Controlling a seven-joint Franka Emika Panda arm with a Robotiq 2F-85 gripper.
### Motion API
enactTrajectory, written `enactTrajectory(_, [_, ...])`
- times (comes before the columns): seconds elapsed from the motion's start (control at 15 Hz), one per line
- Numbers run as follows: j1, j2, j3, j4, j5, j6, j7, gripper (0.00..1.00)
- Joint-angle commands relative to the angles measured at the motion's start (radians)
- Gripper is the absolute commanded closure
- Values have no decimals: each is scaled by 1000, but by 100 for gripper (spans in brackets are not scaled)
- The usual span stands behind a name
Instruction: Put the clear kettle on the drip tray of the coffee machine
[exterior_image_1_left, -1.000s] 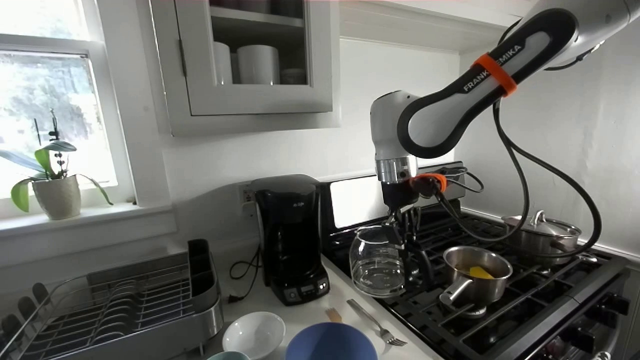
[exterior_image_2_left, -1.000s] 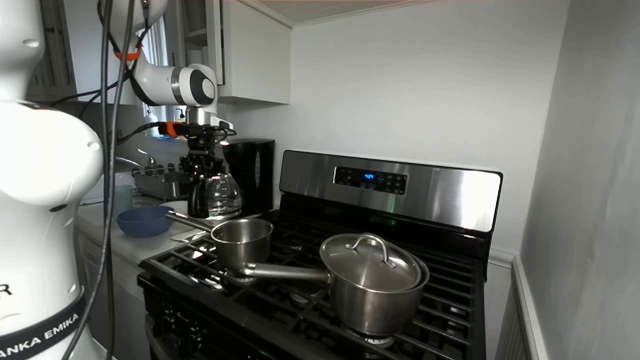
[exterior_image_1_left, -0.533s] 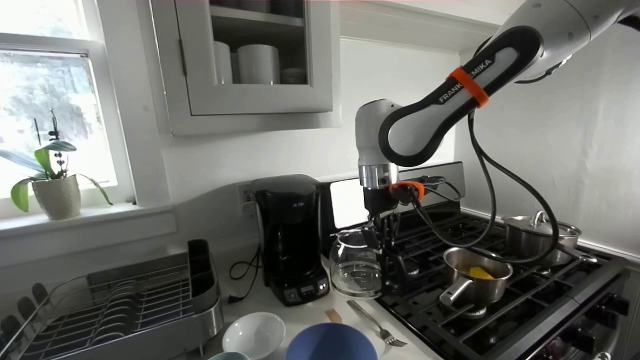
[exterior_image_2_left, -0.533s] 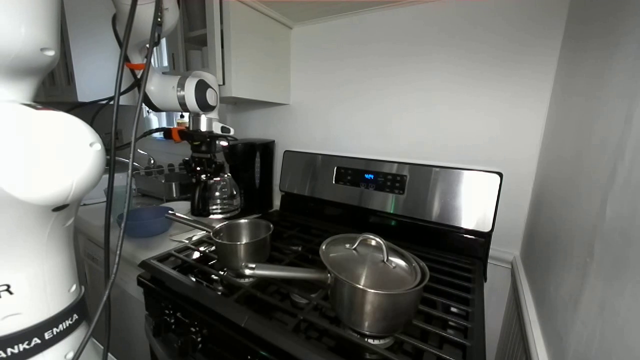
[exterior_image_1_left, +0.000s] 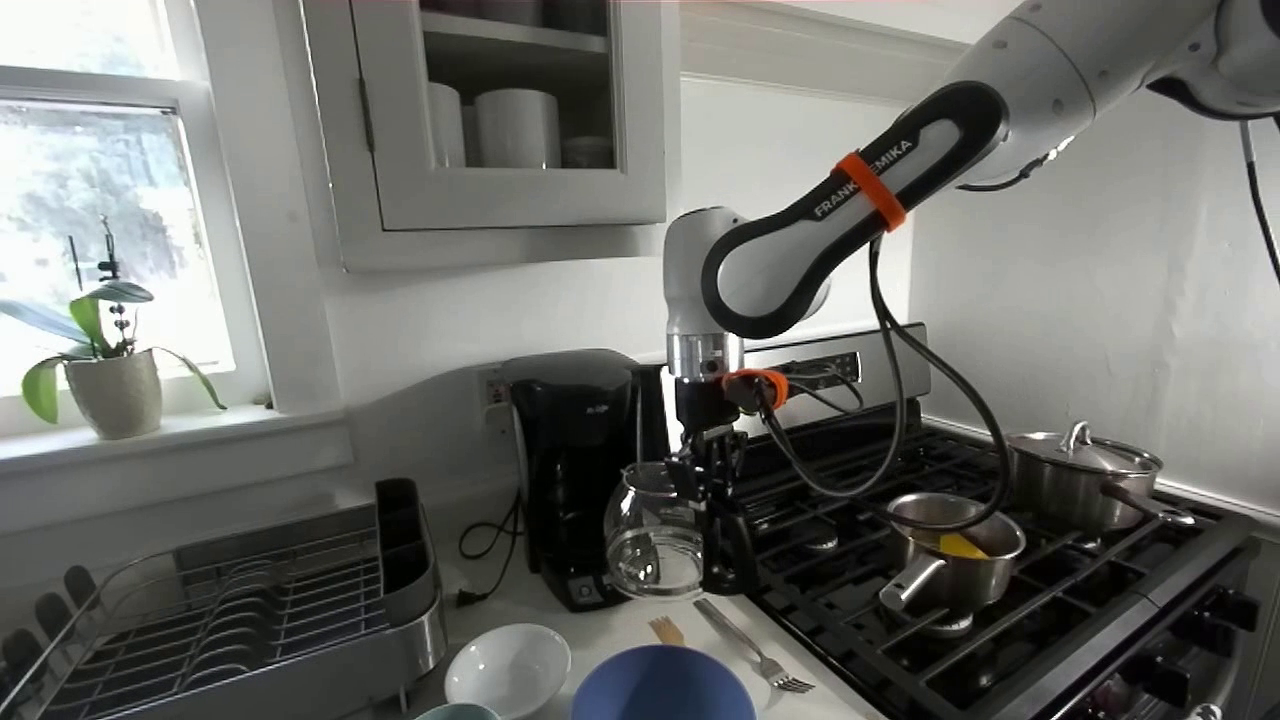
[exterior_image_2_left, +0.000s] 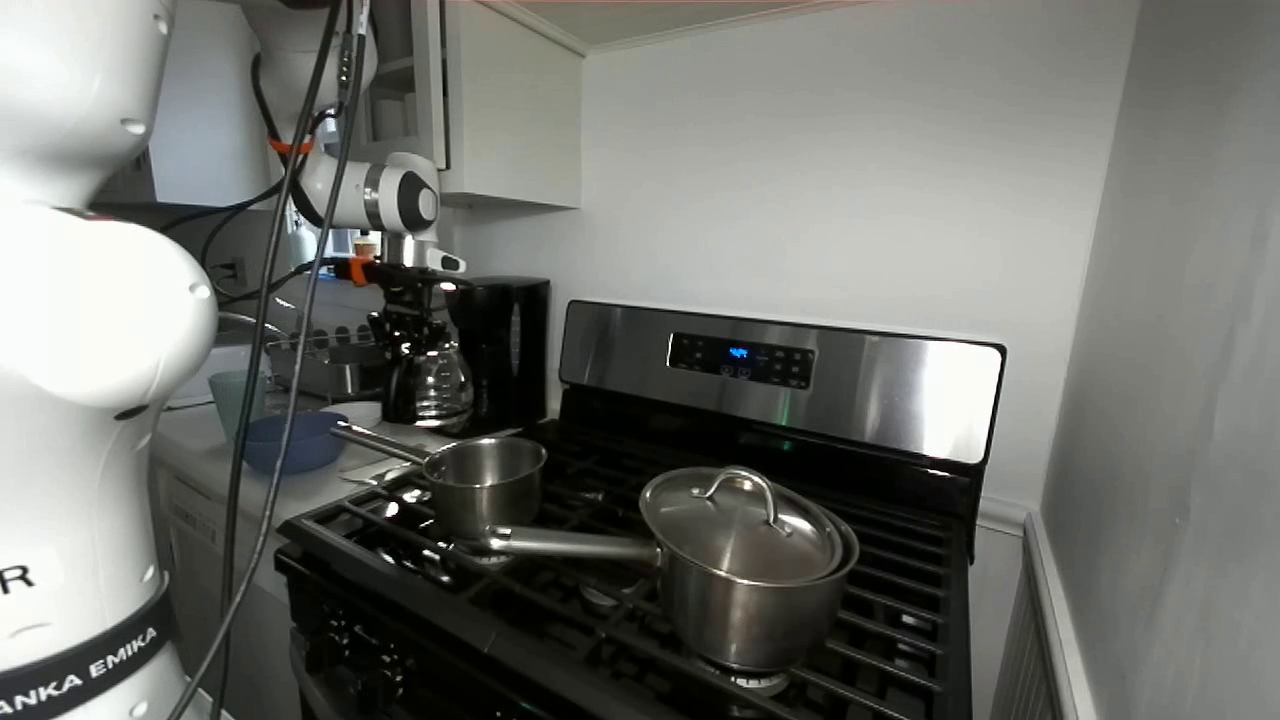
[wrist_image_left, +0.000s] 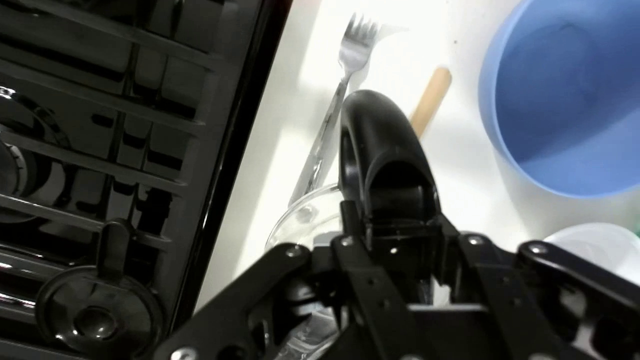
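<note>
- The gripper (wrist_image_left: 395, 234) has its fingers clamped about the black handle (wrist_image_left: 382, 132) of the clear kettle (exterior_image_1_left: 655, 545), one on each side.
- The kettle is just outside the coffee machine (exterior_image_1_left: 578, 450), at about 4 o'clock from its middle in an exterior view. It is close to upright; whether its base touches the counter (exterior_image_1_left: 605, 630), I cannot tell.
- The drip tray (exterior_image_1_left: 575, 556), at the foot of the machine, is partly hidden by the kettle and shows at 9 o'clock from the glass belly.
- The arm (exterior_image_1_left: 790, 270) comes down to the gripper from 2 o'clock in that view.
- On the counter, a blue bowl (exterior_image_1_left: 663, 690) is at 6 o'clock from the kettle, a white bowl (exterior_image_1_left: 508, 665) at 8 o'clock, and a metal fork (exterior_image_1_left: 742, 637) between 4 and 5 o'clock. A wooden utensil (wrist_image_left: 431, 100) lies near the fork.
- On the stove (exterior_image_2_left: 620, 345), a steel saucepan (exterior_image_1_left: 945, 580) with something yellow (exterior_image_1_left: 962, 545) inside is at 3 o'clock from the kettle; a lidded pot (exterior_image_2_left: 750, 600) also stands there.
- In the wrist view, a round black lid-like piece (wrist_image_left: 100, 310) lies on the stove at 8 o'clock from the handle.
- A dish rack (exterior_image_1_left: 300, 672) is at 8 o'clock from the machine.
</note>
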Motion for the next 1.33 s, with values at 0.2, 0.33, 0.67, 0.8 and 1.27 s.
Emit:
enactTrajectory(0.2, [16,109,-29,176,49,-37,19,92])
enactTrajectory(0.33, [20,138,-35,220,55,-45,29,92])
enactTrajectory(0.67, [65,190,-57,293,25,-43,108,92])
enactTrajectory(0.8, [81,206,-67,318,19,-47,134,92])
enactTrajectory(1.27, [126,238,-116,368,-22,-49,235,92])
